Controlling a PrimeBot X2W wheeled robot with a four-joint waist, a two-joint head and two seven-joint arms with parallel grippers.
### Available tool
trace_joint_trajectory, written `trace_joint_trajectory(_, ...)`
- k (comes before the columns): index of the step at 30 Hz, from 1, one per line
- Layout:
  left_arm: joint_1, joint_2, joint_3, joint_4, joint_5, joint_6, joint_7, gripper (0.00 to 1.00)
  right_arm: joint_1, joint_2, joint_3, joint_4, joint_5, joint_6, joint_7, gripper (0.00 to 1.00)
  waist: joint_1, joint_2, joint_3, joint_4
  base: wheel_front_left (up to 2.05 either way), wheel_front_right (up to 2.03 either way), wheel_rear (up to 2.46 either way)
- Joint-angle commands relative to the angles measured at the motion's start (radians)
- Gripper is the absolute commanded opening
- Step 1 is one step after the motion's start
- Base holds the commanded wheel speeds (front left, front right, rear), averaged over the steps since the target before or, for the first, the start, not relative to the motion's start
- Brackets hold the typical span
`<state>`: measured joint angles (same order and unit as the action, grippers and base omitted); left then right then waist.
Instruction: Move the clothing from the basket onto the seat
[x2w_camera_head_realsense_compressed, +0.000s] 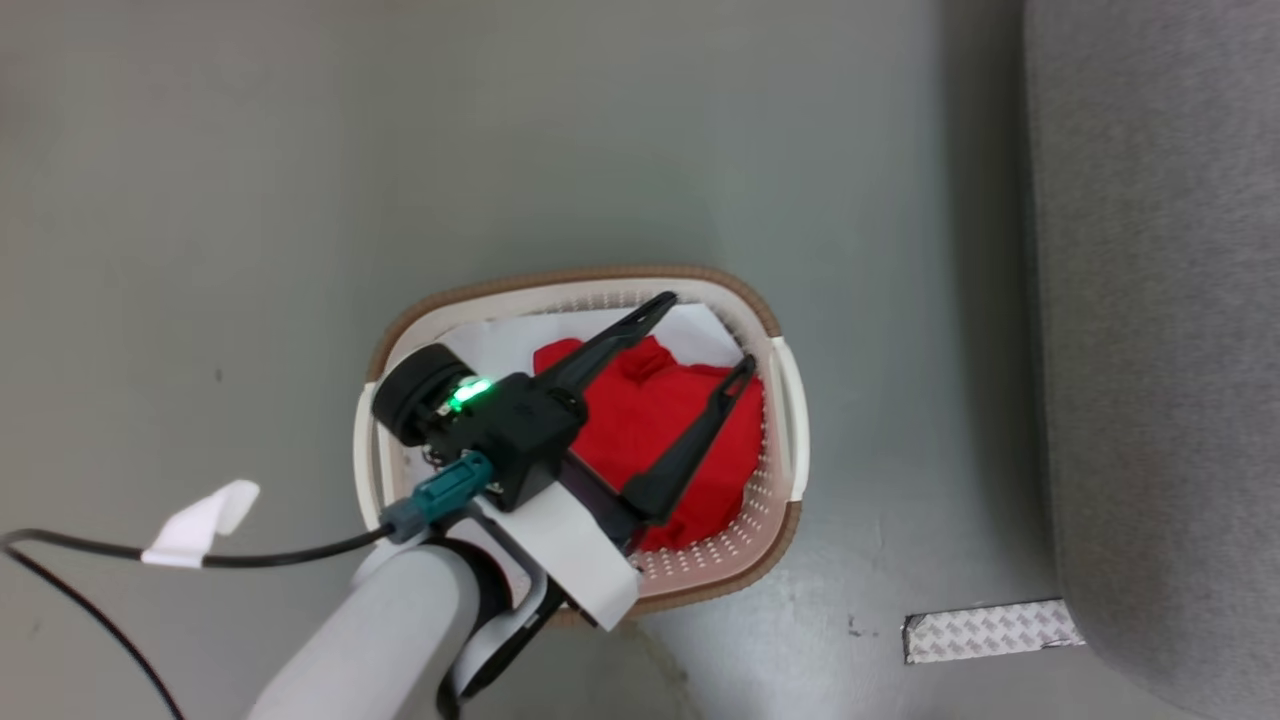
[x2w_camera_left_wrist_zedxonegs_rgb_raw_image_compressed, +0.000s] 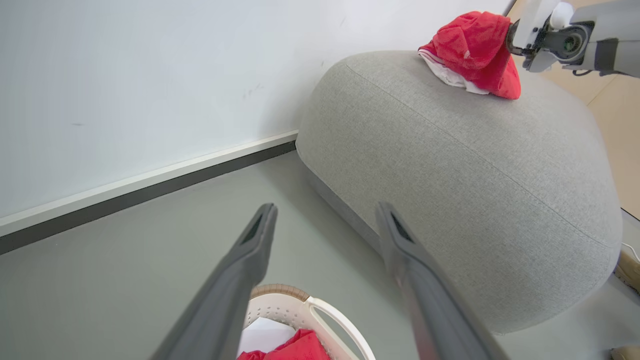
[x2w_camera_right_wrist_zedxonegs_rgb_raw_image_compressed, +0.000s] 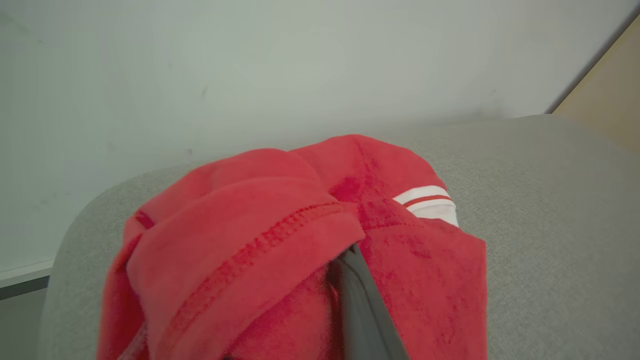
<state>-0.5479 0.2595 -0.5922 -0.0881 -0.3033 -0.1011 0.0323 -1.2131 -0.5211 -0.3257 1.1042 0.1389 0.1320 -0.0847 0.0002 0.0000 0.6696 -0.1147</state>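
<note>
The cream basket (x2w_camera_head_realsense_compressed: 600, 275) stands on the floor with red clothing (x2w_camera_head_realsense_compressed: 650, 420) heaped in it. My left gripper (x2w_camera_head_realsense_compressed: 709, 330) hovers over that heap, open and empty. Seen from the left wrist, its fingers (x2w_camera_left_wrist_zedxonegs_rgb_raw_image_compressed: 260, 240) spread above the basket rim (x2w_camera_left_wrist_zedxonegs_rgb_raw_image_compressed: 300, 305) and a bit of red clothing (x2w_camera_left_wrist_zedxonegs_rgb_raw_image_compressed: 300, 347). On top of the grey seat (x2w_camera_left_wrist_zedxonegs_rgb_raw_image_compressed: 475, 175) lies another red garment (x2w_camera_left_wrist_zedxonegs_rgb_raw_image_compressed: 475, 45), and my right gripper (x2w_camera_left_wrist_zedxonegs_rgb_raw_image_compressed: 515, 40) reaches into it. From the right wrist, that garment (x2w_camera_right_wrist_zedxonegs_rgb_raw_image_compressed: 250, 225) drapes over one dark finger (x2w_camera_right_wrist_zedxonegs_rgb_raw_image_compressed: 367, 305) on the seat (x2w_camera_right_wrist_zedxonegs_rgb_raw_image_compressed: 550, 200); the other finger is hidden.
A flat white sheet (x2w_camera_head_realsense_compressed: 500, 345) lies in the basket under the clothing. The seat's edge (x2w_camera_head_realsense_compressed: 1160, 300) rises to the basket's right, with a patch of tape (x2w_camera_head_realsense_compressed: 990, 630) on the floor beside it. A black cable with a white tag (x2w_camera_head_realsense_compressed: 200, 520) trails at left. A wall with a baseboard (x2w_camera_left_wrist_zedxonegs_rgb_raw_image_compressed: 150, 180) stands behind.
</note>
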Motion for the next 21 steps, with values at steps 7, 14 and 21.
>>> trace_joint_trajectory(7, 0.053, 0.022, 0.023, 0.025, -0.030, 0.023, -0.020, 1.00, 0.047, 0.048, 0.029, 0.034, -0.101, -0.003, -0.008, 1.00, -0.0002, 0.0000, -0.114, -0.057, 0.00, 0.00, 0.00)
trace_joint_trajectory(14, 0.131, 0.033, 0.048, 0.052, -0.068, 0.050, -0.062, 1.00, 0.175, 0.124, 0.135, -0.004, -0.094, -0.003, -0.075, 1.00, -0.0002, 0.0000, -0.246, -0.100, 0.00, 0.00, 0.00)
trace_joint_trajectory(21, 0.232, 0.051, 0.085, 0.071, -0.105, 0.084, -0.107, 1.00, 0.354, 0.166, 0.256, -0.122, -0.029, -0.003, -0.133, 1.00, -0.0002, 0.0000, -0.382, -0.111, 0.00, 0.00, 0.00)
